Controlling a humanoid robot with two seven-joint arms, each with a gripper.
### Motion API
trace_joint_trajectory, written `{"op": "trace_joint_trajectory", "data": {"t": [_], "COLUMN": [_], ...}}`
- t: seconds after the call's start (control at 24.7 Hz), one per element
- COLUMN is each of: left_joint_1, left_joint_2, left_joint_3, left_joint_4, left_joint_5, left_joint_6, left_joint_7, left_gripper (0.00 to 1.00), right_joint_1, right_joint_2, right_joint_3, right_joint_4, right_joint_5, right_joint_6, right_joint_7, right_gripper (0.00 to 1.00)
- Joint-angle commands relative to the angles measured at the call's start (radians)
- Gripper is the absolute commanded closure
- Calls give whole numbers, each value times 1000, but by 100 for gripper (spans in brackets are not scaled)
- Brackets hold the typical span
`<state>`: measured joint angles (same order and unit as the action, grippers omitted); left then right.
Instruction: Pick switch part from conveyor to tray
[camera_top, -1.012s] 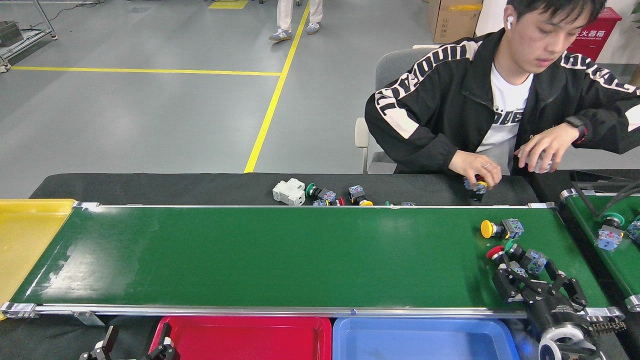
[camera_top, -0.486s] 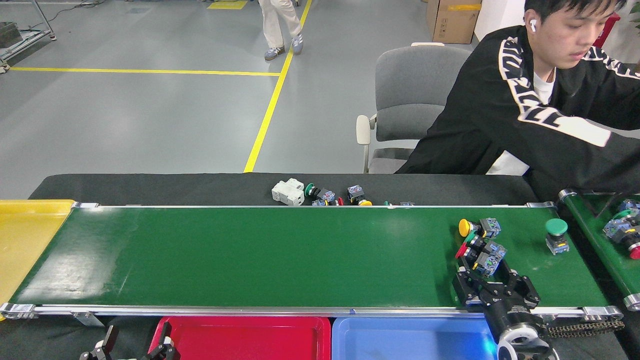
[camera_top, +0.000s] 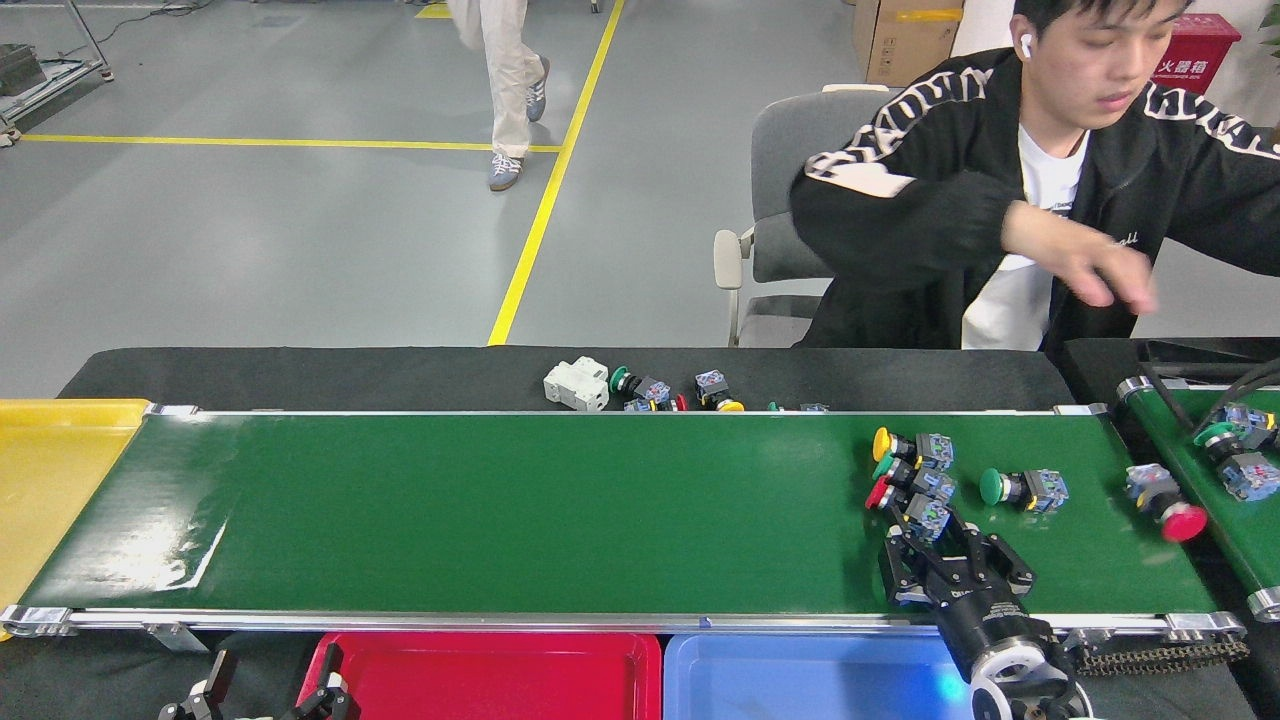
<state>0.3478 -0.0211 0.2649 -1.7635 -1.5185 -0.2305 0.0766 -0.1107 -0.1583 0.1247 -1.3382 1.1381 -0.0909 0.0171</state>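
The conveyor (camera_top: 500, 510) is the wide green belt across the view. Near its right end a cluster of switch parts lies together: a yellow-capped one (camera_top: 903, 447), a green-capped one (camera_top: 885, 467) and a red-capped one (camera_top: 890, 494) with a blue-grey body. My right gripper (camera_top: 938, 548) stands open just in front of the cluster, its fingers (camera_top: 900, 560) either side of the red-capped part's body. Another green-capped part (camera_top: 1022, 487) and a red-capped part (camera_top: 1167, 500) lie further right. My left gripper (camera_top: 272, 668) is open at the bottom left, off the belt. A red tray (camera_top: 490, 650) and a blue tray (camera_top: 800, 655) sit below the belt.
A yellow tray (camera_top: 50, 470) sits at the belt's left end. A shorter green belt (camera_top: 1225, 510) at the right carries more parts. A white breaker (camera_top: 578, 385) and several switches lie on the black table behind the belt. A seated person holds a hand (camera_top: 1100, 270) above the right end.
The switch parts have travelled left along the belt and my right gripper has moved left with them. Two more parts now lie on the belt's right end. The person's hand has lifted.
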Motion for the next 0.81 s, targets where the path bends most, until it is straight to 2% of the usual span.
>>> {"op": "trace_joint_trajectory", "data": {"t": [0.0, 0.12, 0.28, 0.36, 0.45, 0.57, 0.65, 0.69, 0.73, 0.77], "left_joint_1": [-6, -6, -4, -3, -3, -1, -1, -1, -1, -1], "left_joint_2": [4, 4, 4, 4, 4, 4, 4, 4, 4, 4], "left_joint_3": [2, 2, 5, 5, 2, 0, 0, 0, 0, 0], "left_joint_4": [-11, -13, -11, -13, -13, -13, -11, -11, -11, -11], "left_joint_5": [-3, -3, -3, -3, -3, -3, -3, -3, -3, -3], "left_joint_6": [3, 3, 2, 2, 2, 2, 2, 2, 2, 2], "left_joint_7": [5, 5, 3, 3, 5, 3, 3, 3, 3, 3], "left_gripper": [0, 0, 0, 0, 0, 0, 0, 0, 0, 0], "right_joint_1": [-17, -14, 71, 92, 100, 98, 100, 100, 102, 105], "right_joint_2": [-4, -4, -1, 5, 49, 100, 123, 132, 148, 169], "right_joint_3": [-4, -4, -4, 10, 99, 224, 322, 360, 385, 400], "right_joint_4": [-16, -56, -231, -283, -302, -306, -308, -305, -303, -299], "right_joint_5": [-3, -6, -32, -31, -29, -11, 37, 80, 124, 147], "right_joint_6": [-16, -39, -133, -188, -253, -259, -254, -234, -196, -148], "right_joint_7": [0, 6, 27, 30, 57, 83, 101, 103, 104, 106], "right_gripper": [61, 61, 60, 59, 56, 49, 47, 32, 10, 1]}}
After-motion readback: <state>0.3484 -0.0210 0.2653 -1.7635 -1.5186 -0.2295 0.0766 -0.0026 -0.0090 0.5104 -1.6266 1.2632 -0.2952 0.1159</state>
